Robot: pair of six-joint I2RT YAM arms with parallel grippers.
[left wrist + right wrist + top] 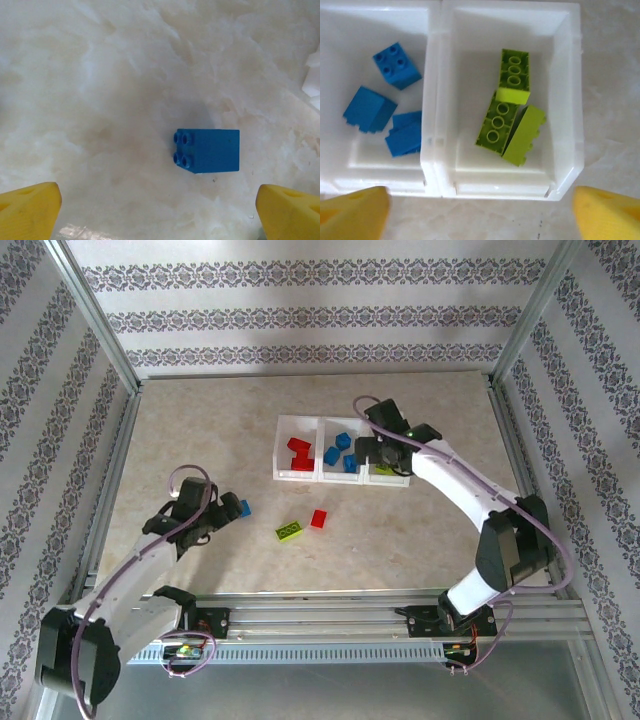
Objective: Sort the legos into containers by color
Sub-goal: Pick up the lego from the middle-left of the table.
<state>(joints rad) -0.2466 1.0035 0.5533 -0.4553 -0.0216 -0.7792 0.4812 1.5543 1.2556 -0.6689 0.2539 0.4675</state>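
Tray (297, 421) lies toward the far side of the surface (200, 440), with its three compartments in a row. Red bricks (299, 452) sit in the left compartment, blue bricks (338, 451) in the middle one, and green bricks (512, 110) in the right one.

The right arm (470, 500) reaches over the tray's right end. Its jaws hang above the green compartment, spread wide and holding nothing. In the right wrist view a yellow fingertip (352, 215) shows at each lower corner, clear of the tray's near wall. Below them lie three green bricks. Two lie end to end and overlap. The third is tipped on edge and touches the nearer one on its right side. Next door are three blue bricks, one with its studs up and the others tipped over.

Three bricks are on the open surface, between the tray and the arm bases. A loose green brick (290, 530) and a loose red brick (319, 519) lie near each other. A loose blue brick (244, 507) lies to their left, just beside the tip of the left arm (150, 560).

The left jaws are also spread wide and empty. In the left wrist view the loose blue brick lies on its side with its studs toward the left. It sits ahead of the two yellow tips, touching neither.
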